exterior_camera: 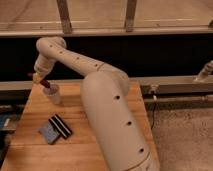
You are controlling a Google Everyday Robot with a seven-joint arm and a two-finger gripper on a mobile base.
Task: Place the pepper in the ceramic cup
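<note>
Dark red and slender, the pepper [44, 83] hangs gripped in the hand [41, 80], its tip at the rim of the plain white ceramic cup [53, 94] on the wooden surface [75, 145].

The table [100, 117] is showing pale wood with lengthwise plank grain and a matt, slightly worn finish. The arm [107, 107] is looking like smooth cream plastic with a soft sheen, dotted with small dark holes. The gripper [41, 79], above the table's far left corner, is appearing as the same pale shell. The ceramic cup [53, 94] is reading as plain matt white. The pepper [45, 84] is showing smooth dark red skin. The striped flat blocks [55, 128] are looking matt blue-grey and black.
</note>
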